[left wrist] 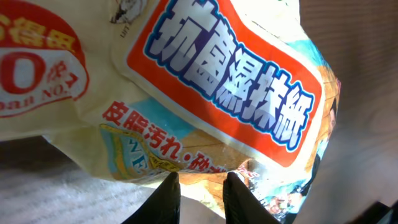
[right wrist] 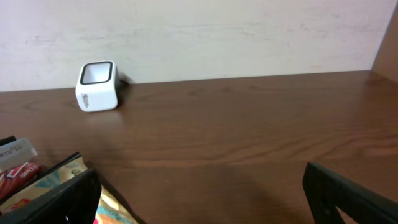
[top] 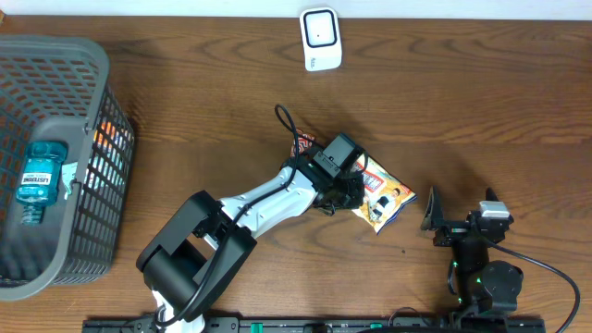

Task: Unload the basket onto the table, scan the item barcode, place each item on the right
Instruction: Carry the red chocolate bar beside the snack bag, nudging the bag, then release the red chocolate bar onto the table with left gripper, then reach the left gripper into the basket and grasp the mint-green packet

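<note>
wipes packet [top: 388, 199]: cream, orange label, crumpled, lying at centre | scanner [top: 321, 39]: white, upright, far edge, well apart

packet [left wrist: 186, 93] cream, red label, blue letters | scanner [top: 321, 39] white | basket [top: 65, 48] grey mesh | bottle [top: 39, 180] teal | table [top: 462, 111] brown woodgrain

We see the left arm [top: 273, 199] built from a white link between bulky black joint housings, with a thin black cable [top: 283, 122] looping off near its wrist. The left gripper [left wrist: 199, 198] has two slim black fingertips [left wrist: 166, 199]. The right arm [top: 486, 277] is black, dotted with small green lights, and trails a black cord [top: 555, 271]. The right gripper [right wrist: 199, 199] has broad, flat black fingers [right wrist: 354, 196].
</note>
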